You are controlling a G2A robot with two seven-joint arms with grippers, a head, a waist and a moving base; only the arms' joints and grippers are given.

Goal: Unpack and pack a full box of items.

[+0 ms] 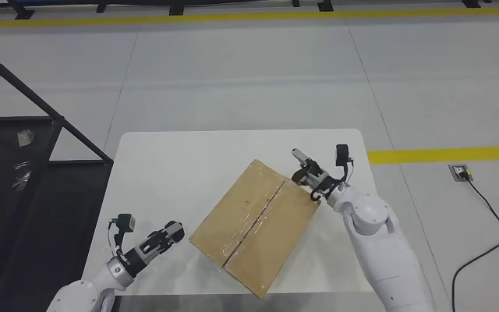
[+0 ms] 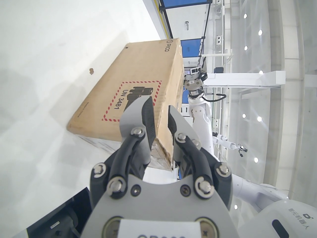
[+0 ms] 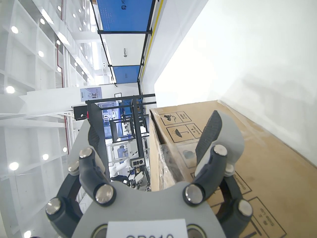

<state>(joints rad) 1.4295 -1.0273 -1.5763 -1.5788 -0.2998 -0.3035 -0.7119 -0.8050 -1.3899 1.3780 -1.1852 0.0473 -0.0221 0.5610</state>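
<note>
A closed brown cardboard box lies at an angle in the middle of the white table, a taped seam running along its top. My left gripper is near the table's front left, a short way from the box's near corner. In the left wrist view this gripper is open by a narrow gap, with nothing in it and the box just beyond. My right gripper is at the box's far right corner. It stands wide open, its fingers on either side of the box's top edge.
A black metal rack stands beside the table's left side. A yellow line crosses the floor on the right, with a socket and cable beside it. A small brown speck lies on the table near the box.
</note>
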